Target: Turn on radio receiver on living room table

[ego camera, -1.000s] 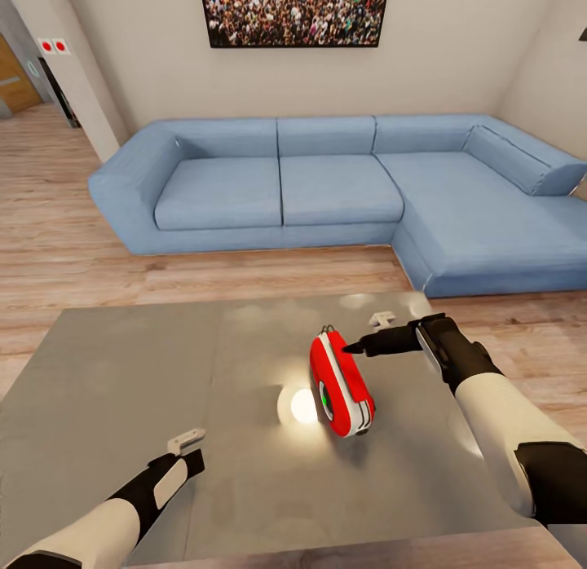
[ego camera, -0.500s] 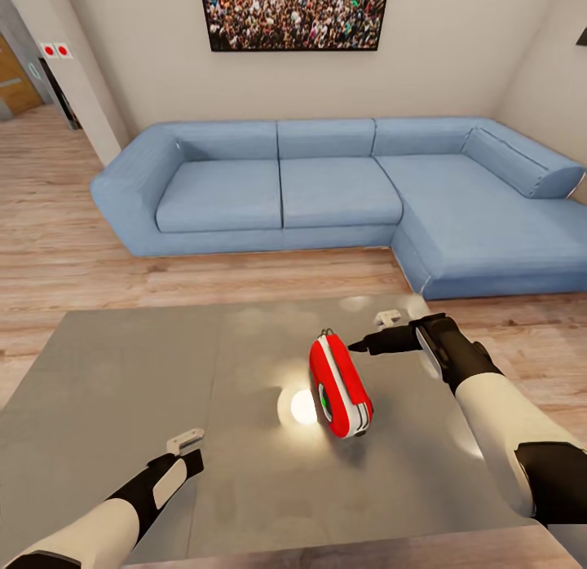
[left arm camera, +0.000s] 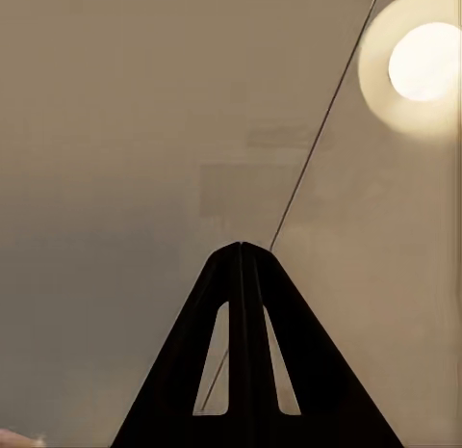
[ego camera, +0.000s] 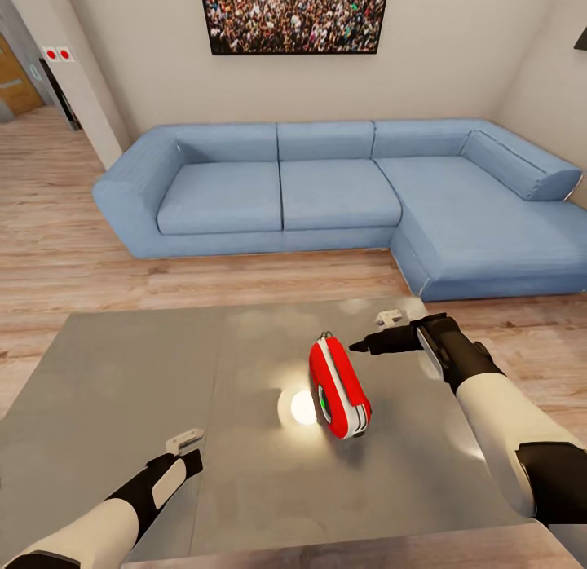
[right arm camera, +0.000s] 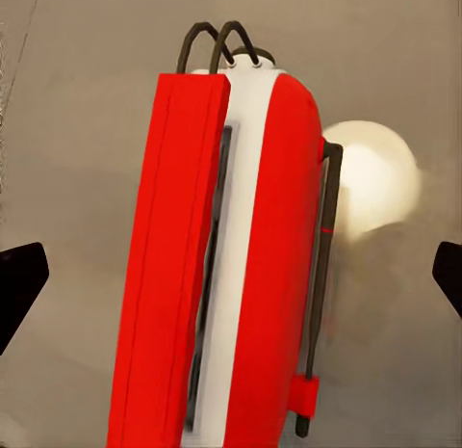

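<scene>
Right hand point(ego camera: 368, 346) hangs just off the far end of the radio receiver point(ego camera: 339, 385), apart from it, and its wrist view shows the two dark fingertips point(right arm camera: 21, 286) spread wide at either edge with the red body between them — released, gripping nothing. That stance reads as a hand drawn back from the set, its green spot already showing, which fits the task of switching it on. Left hand point(ego camera: 186, 441) rests low over the near left part of the worktop point(ego camera: 122, 373), well apart from the radio, fingers pressed together in its wrist view — clenched on nothing, seemingly parked out of the way. The radio stands on its narrow edge near the middle of the glossy worktop, just beside a bright lamp reflection point(ego camera: 303, 407). Its long axis runs from the near right toward the far left, the wire loop point(right arm camera: 219, 45) at the far end, and the face with the round dial and green spot turns toward the robot's left. Beyond the worktop sits the blue sofa point(ego camera: 342, 190) on pale wood floor point(ego camera: 57, 259).
</scene>
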Motion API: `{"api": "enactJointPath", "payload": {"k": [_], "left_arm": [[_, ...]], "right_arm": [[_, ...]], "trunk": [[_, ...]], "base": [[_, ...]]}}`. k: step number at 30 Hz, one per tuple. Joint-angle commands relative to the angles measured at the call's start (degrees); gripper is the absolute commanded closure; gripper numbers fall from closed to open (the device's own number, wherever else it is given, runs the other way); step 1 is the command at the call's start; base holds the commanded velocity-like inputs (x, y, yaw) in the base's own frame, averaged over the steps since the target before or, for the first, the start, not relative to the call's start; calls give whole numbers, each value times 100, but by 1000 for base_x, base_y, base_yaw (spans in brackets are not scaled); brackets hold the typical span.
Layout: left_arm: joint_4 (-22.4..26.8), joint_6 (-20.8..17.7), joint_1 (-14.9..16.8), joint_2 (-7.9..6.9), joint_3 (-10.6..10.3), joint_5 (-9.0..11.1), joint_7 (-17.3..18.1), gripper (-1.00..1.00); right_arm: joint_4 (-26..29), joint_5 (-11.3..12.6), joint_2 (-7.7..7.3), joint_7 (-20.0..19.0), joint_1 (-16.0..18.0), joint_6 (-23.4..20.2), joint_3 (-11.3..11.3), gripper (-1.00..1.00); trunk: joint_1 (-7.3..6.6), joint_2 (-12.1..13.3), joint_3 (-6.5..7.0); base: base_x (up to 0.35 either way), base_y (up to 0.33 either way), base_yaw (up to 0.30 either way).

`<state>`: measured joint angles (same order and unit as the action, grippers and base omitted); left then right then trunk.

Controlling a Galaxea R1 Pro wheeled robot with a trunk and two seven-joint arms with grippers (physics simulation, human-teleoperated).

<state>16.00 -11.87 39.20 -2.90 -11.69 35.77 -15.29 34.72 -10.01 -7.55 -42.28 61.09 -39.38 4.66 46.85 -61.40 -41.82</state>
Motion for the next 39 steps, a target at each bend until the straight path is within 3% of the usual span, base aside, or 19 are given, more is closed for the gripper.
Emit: {"api": "enactJointPath", "payload": {"k": [1, 4, 7, 10, 14, 20, 25, 31, 35, 39], "left_arm": [[0, 0, 0, 0, 0, 0, 0, 100], [0, 0, 0, -3, 0, 0, 0, 100], [0, 0, 0, -37, 0, 0, 3, 100], [0, 0, 0, -66, 0, 0, 7, 100], [0, 0, 0, -77, 0, 0, 9, 100], [-2, 6, 0, -115, 0, -2, 3, 100], [-9, 66, 2, -235, 0, -4, 0, 100], [-124, 135, 0, -308, -3, 0, 7, 100], [-636, 413, 0, -312, -62, -17, 14, 100], [-1290, 760, 0, -318, -227, -210, 34, 100]], "right_arm": [[0, -1, -2, 5, 0, 0, 0, -100], [0, -1, -12, 178, 0, 0, 0, -100], [-2, -1, -41, 593, 0, 24, -4, -100], [-6, 8, -193, 918, 0, 249, -8, -100], [-8, 21, -455, 1034, 0, 409, -109, -100], [-167, 2, -529, 1191, 0, 445, -360, -100], [-636, 0, -536, 1772, 0, 531, -384, -100], [-1653, 12, -515, 2061, 0, 1520, -386, -100], [-2327, 20, -518, 2079, 0, 1739, -387, -100], [-3076, 14, -532, 2084, 0, 1818, -387, -100]], "trunk": [[-23, 42, 19], [-88, 162, 72], [-154, 282, 126], [-220, 403, 180], [-308, 563, 252], [-440, 804, 360], [-550, 1004, 449], [-681, 1245, 557], [-769, 1405, 629], [-857, 1566, 701]], "base": [[0, 0, 0], [0, 0, 0], [-7, 0, 0], [-160, 0, 0], [-297, 0, 0], [-332, 0, 0], [-338, 0, 0], [-338, 0, 0], [-338, 0, 0], [-338, 0, 0]]}}
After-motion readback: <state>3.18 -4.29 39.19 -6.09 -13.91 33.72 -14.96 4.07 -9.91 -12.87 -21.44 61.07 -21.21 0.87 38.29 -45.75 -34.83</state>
